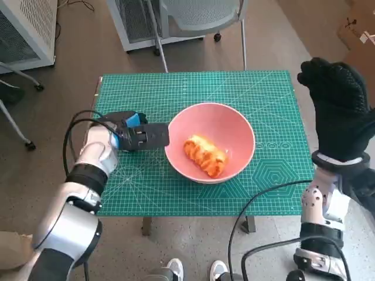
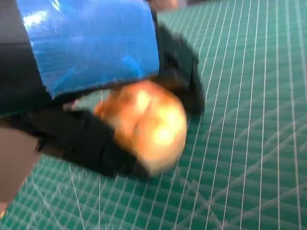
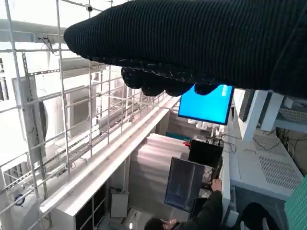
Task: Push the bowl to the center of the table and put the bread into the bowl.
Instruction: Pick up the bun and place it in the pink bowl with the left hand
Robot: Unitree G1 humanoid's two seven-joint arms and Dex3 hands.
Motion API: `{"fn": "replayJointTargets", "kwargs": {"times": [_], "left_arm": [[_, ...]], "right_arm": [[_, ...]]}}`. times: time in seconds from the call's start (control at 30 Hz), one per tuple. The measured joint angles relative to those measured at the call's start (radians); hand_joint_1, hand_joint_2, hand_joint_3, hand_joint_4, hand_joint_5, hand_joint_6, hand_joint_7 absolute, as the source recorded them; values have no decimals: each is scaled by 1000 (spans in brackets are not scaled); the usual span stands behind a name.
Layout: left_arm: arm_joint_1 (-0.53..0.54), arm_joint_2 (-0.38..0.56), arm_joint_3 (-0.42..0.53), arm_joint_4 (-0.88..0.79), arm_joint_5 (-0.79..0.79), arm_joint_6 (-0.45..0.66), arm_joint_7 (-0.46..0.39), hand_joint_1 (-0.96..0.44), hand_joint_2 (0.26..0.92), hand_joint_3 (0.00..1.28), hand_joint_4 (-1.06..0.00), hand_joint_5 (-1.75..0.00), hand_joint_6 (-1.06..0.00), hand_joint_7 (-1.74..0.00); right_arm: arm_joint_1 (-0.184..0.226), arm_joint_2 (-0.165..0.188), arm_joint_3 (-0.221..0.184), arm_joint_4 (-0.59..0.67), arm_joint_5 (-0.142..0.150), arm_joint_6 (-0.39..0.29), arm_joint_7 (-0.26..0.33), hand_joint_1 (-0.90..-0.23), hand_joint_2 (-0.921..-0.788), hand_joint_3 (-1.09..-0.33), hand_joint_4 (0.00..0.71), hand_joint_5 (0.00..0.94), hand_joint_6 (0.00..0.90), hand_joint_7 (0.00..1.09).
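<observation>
Mid-table, the pink bowl [image 1: 211,142] already holds the bread [image 1: 205,156]; left hand [image 1: 142,135] touches its rim empty, right hand [image 1: 337,105] raised, holding nothing.

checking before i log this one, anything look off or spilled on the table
Nothing stands out. The golden braided bread lies inside the round pink bowl, which sits upright near the middle of the green cutting mat. The blue-taped black left hand is beside the bowl's rim; the black-gloved right hand is raised.
</observation>
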State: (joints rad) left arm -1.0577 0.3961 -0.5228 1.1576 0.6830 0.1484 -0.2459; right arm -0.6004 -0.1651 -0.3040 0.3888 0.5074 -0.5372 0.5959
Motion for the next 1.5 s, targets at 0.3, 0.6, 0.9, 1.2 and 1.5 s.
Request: {"fn": "replayJointTargets", "kwargs": {"times": [0.3, 0.6, 0.9, 1.2, 1.5], "left_arm": [[34, 66, 90, -344, -20, 5, 12, 2, 919, 56, -690, -1276, -679, -998], [111, 66, 148, -678, -22, 14, 11, 3, 919, 29, -732, -1131, -676, -1101], [186, 19, 137, -1002, -25, 2, -22, 1, 920, 36, -749, -1059, -637, -1197], [186, -90, 60, -1036, -25, -87, -62, 2, 920, 48, -747, -1071, -615, -1211], [180, -120, 48, -847, -25, -156, -61, -24, 874, 125, -475, -917, -396, -1027]], "right_arm": [[-2, 2, 3, -2, 1, 1, 0, -636, -921, -713, 273, 2, 370, 2], [-4, 2, 4, -2, 1, 0, 0, -637, -921, -713, 276, 2, 371, 3], [-4, 3, 10, -3, 2, 8, 1, -636, -921, -716, 276, 1, 372, 3], [11, 12, 21, -34, 2, 29, 1, -638, -921, -721, 275, 1, 371, 2], [36, 9, 12, -48, 2, 33, -1, -644, -921, -717, 274, 0, 371, 2]]}}
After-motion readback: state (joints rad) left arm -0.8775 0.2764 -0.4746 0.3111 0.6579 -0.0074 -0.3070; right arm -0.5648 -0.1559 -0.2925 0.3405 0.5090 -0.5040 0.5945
